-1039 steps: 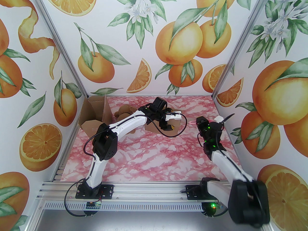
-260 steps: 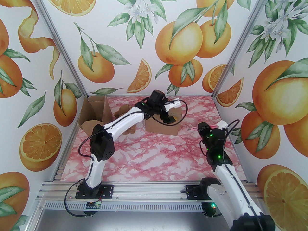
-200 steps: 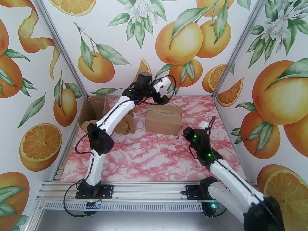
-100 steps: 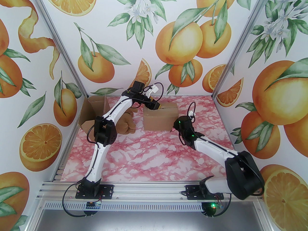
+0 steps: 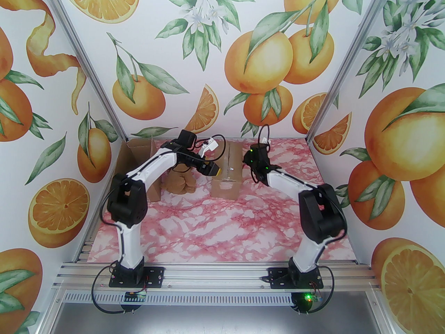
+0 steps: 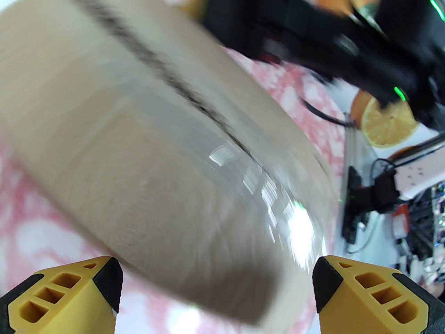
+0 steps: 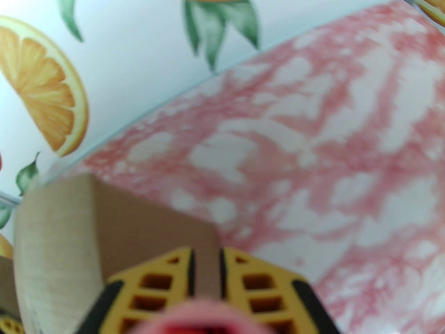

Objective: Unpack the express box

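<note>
Both my arms now flank the box [image 5: 226, 176], swung end-on: left gripper [image 6: 215, 273] gaping, right gripper [image 7: 207, 256] pinching cutter [image 7: 205, 317]; slicing next.

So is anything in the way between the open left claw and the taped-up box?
No, nothing visible. The left gripper has its jaws open and the taped box sits straight ahead of them.

We can read no text, label, brand or number anywhere. The cardboard box [image 5: 226, 185] has plain brown faces under clear tape [image 6: 222, 155], and both wrist views of it are blurred.
</note>
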